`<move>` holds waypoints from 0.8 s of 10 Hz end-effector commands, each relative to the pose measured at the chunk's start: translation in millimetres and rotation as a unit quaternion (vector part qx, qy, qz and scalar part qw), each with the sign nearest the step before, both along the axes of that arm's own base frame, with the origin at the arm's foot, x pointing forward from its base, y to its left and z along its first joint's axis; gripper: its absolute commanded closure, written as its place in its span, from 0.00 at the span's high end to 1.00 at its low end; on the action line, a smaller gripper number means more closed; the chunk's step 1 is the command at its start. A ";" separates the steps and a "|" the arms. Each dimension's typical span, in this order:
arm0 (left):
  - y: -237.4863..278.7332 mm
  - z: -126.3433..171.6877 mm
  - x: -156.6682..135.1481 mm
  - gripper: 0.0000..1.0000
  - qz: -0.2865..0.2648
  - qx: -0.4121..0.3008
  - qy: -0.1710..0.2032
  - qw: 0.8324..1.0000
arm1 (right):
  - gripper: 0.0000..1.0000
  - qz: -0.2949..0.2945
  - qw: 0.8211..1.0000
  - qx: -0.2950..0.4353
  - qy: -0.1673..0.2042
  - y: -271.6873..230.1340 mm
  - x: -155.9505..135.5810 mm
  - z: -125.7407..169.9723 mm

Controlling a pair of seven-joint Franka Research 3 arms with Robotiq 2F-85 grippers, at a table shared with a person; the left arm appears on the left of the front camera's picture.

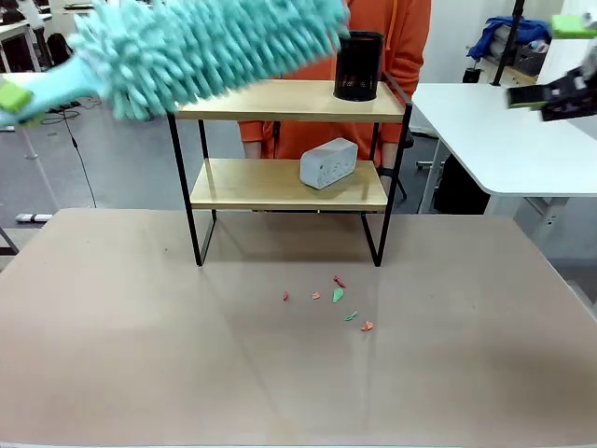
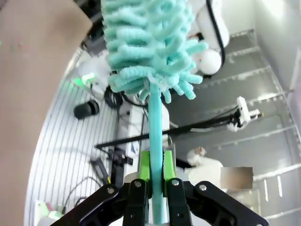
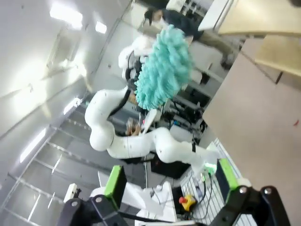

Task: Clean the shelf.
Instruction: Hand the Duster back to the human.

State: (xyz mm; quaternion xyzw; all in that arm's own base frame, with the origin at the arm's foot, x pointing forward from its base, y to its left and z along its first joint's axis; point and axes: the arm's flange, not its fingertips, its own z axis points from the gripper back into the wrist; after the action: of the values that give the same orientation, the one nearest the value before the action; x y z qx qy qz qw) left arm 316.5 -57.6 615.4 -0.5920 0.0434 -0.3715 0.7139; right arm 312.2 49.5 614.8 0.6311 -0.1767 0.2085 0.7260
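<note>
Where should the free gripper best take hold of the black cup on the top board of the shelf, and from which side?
Probably its rim, from above: the black cup stands upright with an open top, so the open right gripper can pinch the wall.

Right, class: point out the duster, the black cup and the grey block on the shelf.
duster (image 1: 215, 47): front view, middle of its fluffy teal head.
black cup (image 1: 358, 67): front view, its side wall.
grey block (image 1: 328, 163): front view, its long front face.
</note>
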 end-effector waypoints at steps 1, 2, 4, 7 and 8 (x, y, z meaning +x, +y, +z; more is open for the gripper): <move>-19.0 -1.7 -0.6 0.12 -0.087 0.023 0.004 0.996 | 1.00 0.079 0.996 -0.034 -0.011 32.8 4.9 -5.3; -39.2 -5.1 0.9 0.12 -0.120 0.028 0.006 0.992 | 1.00 0.116 0.993 -0.033 0.001 54.3 7.6 -13.8; -75.2 -10.6 0.8 0.12 -0.191 0.036 0.018 0.981 | 1.00 0.159 0.986 -0.054 0.006 92.5 10.9 -29.6; -94.7 -14.8 5.5 0.12 -0.227 0.061 0.033 0.971 | 1.00 0.208 0.976 -0.053 0.029 113.6 10.3 -41.4; -97.6 -19.5 11.8 0.12 -0.225 0.063 0.045 0.971 | 1.00 0.226 0.972 -0.048 0.037 112.7 6.1 -39.9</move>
State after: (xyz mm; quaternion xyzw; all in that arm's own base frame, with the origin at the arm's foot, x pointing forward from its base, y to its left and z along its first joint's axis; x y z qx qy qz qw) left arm 314.4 -177.1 581.5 -0.5388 0.2248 -0.4954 0.6432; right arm 317.3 169.3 566.5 0.6210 -0.0013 0.3304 0.7108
